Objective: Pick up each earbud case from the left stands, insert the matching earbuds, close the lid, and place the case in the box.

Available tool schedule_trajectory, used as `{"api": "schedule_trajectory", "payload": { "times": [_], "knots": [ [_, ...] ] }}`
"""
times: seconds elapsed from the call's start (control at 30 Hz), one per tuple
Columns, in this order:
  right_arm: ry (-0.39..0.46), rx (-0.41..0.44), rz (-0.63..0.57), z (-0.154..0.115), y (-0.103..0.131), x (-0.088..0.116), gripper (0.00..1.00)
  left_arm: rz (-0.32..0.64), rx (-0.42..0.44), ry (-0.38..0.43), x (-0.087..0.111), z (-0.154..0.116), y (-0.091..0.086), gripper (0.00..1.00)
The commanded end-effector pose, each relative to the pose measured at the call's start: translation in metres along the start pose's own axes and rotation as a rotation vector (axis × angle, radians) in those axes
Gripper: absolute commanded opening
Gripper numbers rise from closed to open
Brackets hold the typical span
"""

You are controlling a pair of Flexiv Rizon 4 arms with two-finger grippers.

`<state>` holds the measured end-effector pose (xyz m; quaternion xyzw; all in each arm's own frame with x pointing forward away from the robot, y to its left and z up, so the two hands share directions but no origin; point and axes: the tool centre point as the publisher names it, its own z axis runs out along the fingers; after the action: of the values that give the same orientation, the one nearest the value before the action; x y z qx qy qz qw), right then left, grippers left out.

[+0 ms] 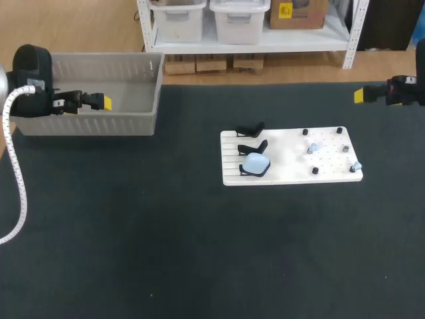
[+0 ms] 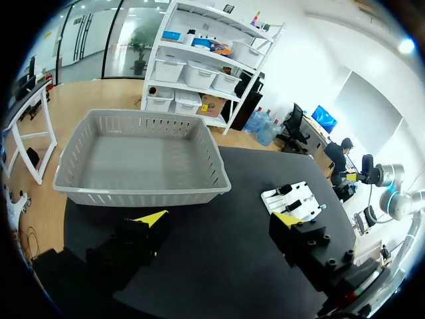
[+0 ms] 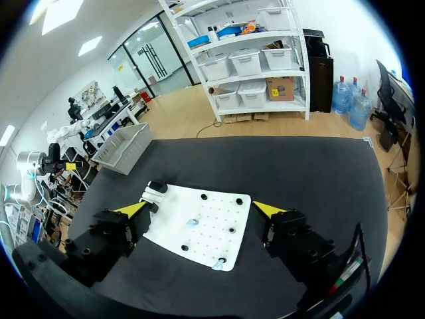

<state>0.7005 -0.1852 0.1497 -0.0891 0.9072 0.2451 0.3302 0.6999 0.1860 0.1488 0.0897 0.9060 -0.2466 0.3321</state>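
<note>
Head, earbud case [image 1: 255,163]: pale blue, on a stand of the white board [image 1: 292,174].
Head, left gripper [image 1: 105,102]: by the grey box [image 1: 86,123].
Head, right gripper [image 1: 359,96]: arm cut off at the edge.
Left wrist, left gripper: fingers far apart, empty; board half hidden behind one finger.
Right wrist, right gripper: spread wide, empty; case hard to make out.
</note>
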Motion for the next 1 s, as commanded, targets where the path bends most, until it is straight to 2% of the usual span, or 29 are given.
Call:
{"api": "schedule_trajectory", "payload": {
  "times": [0.03,0.53,0.6,0.7,1.0],
  "knots": [
    [0.0,0.0,0.0,0.0,0.0,0.0,1.0,-0.002,-0.008,0.005,-0.001,0.0,-0.002,1.0],
    [0.0,0.0,0.0,0.0,0.0,0.0,1.0,-0.002,-0.008,0.005,-0.001,0.0,-0.002,1.0],
    [0.0,0.0,0.0,0.0,0.0,0.0,1.0,-0.004,0.03,0.005,0.0,0.0,-0.001,1.0],
    [0.0,0.0,0.0,0.0,0.0,0.0,1.0,0.049,0.076,-0.003,0.0,0.001,-0.006,1.0],
    [0.0,0.0,0.0,0.0,0.0,0.0,1.0,0.316,0.332,-0.09,0.003,0.004,-0.039,1.0]
  ]
}}
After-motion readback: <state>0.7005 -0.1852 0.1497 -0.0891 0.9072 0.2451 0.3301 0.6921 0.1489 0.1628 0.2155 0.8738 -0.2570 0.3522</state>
